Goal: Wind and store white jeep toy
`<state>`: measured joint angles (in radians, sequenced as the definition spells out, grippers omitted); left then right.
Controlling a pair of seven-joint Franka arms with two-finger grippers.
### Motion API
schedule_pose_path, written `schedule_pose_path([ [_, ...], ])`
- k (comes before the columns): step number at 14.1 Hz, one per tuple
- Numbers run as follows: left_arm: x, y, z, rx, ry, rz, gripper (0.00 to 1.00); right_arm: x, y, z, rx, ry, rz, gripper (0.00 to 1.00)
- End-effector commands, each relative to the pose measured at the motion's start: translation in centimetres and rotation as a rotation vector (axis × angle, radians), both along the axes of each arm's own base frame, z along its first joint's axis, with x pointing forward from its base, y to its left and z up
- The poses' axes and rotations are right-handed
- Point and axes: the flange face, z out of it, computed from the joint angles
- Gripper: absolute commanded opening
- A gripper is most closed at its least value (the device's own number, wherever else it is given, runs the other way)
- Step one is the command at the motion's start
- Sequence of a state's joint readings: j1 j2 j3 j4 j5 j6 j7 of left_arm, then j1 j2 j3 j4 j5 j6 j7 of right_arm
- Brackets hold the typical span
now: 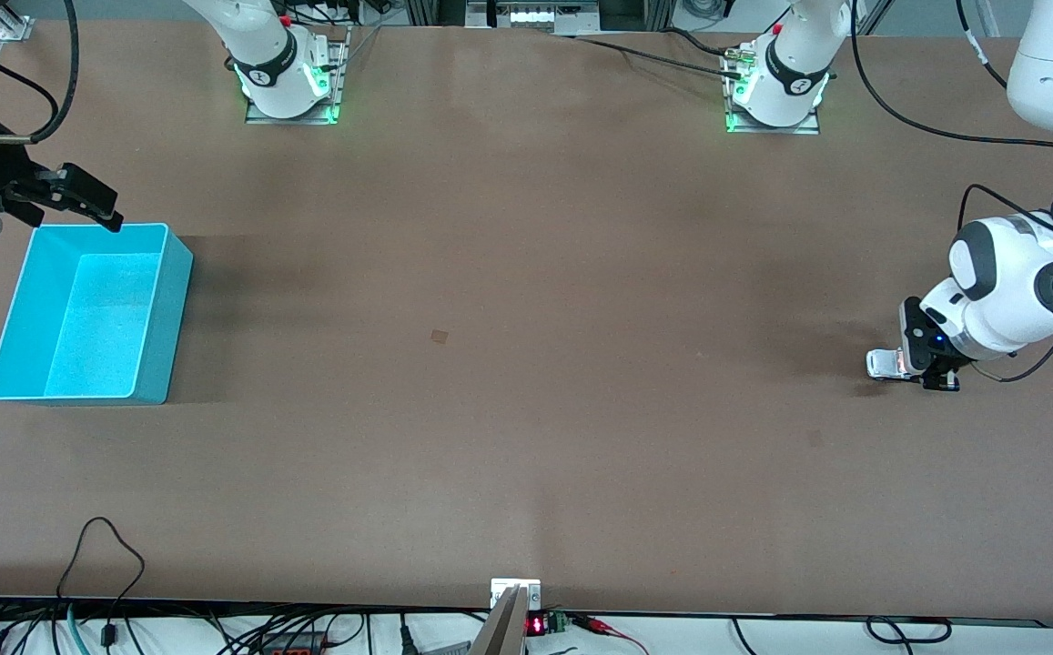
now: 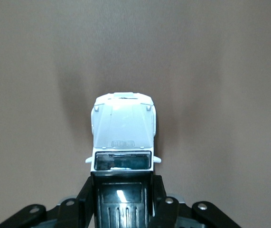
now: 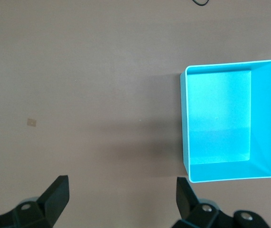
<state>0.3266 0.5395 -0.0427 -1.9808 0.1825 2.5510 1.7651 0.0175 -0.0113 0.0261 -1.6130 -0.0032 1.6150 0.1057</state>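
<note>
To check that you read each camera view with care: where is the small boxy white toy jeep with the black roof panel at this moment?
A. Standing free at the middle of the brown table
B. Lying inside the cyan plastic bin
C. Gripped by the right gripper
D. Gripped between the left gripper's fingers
D: in the left wrist view the small white toy jeep sits clamped between the left gripper's black fingers, and the cyan bin holds nothing.

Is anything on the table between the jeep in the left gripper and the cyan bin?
Nothing visible. The left gripper is shut on the white jeep toy at the left arm's end; only bare table lies between it and the cyan bin.
</note>
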Motion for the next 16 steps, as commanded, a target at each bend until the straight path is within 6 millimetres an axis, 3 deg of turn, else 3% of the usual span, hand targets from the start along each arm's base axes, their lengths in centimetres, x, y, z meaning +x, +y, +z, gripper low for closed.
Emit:
schedule_pose_path([
  [1, -0.5, 1.2, -3.2, -0.008, 0.045, -0.022, 0.16, -0.4, -0.1, 0.4, -0.007, -0.002, 0.012, 1.00],
  [2, -0.5, 1.1, -3.2, -0.009, 0.044, -0.020, 0.27, -0.4, -0.1, 0.3, -0.005, -0.001, 0.012, 1.00],
  [3, -0.5, 1.1, -3.1, -0.011, 0.042, -0.019, 0.77, -0.4, -0.1, 0.3, -0.007, -0.001, 0.013, 1.00],
  [4, -0.3, 1.1, -2.9, -0.012, 0.038, -0.019, 1.00, -0.4, -0.1, 0.3, -0.005, 0.001, 0.012, 1.00],
  [9, 1.1, -0.8, -0.2, -0.025, 0.049, -0.041, 1.00, -0.5, -0.1, 0.4, -0.005, -0.001, 0.012, 1.00],
  [12, 2.6, -1.8, 3.3, -0.032, 0.109, -0.033, 1.00, -0.5, -0.1, 0.4, -0.005, -0.001, 0.012, 1.00],
  [16, 2.9, -2.5, 7.6, -0.018, 0.187, 0.089, 1.00, -0.5, -0.2, 0.3, -0.004, 0.001, 0.010, 1.00],
])
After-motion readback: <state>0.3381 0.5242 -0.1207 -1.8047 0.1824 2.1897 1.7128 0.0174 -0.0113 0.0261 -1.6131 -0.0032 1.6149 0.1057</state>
